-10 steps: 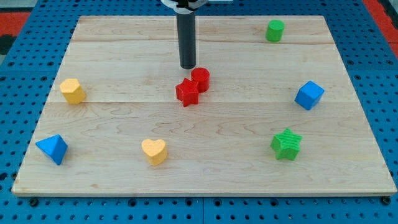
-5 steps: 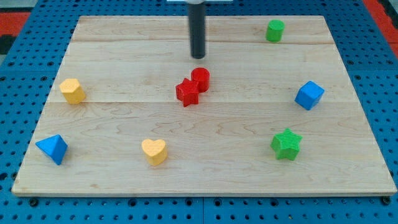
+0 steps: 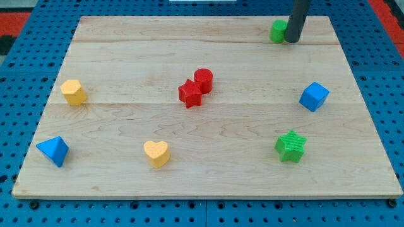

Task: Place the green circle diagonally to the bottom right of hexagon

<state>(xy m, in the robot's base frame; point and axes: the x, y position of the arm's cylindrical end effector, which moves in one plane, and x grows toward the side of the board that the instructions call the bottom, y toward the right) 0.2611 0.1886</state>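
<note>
Lab bench: blue pegboard [image 3: 12, 94], wooden board [image 3: 126, 57].

- Bright, even light across the whole desk [image 3: 208, 170]; no dim corners.
- Shadows are short and soft, hugging each block's base, as under the star [image 3: 291, 146] and the heart [image 3: 156, 153], so the light looks to come from above.
- No harsh glare; the pale wood shows only a mild sheen.
- Focus is sharp: wood grain and the pegboard [image 3: 25, 208] holes read clearly.
- The rod [image 3: 297, 19] looks slightly soft-edged.
- Edges stay straight, with no visible bending.
</note>
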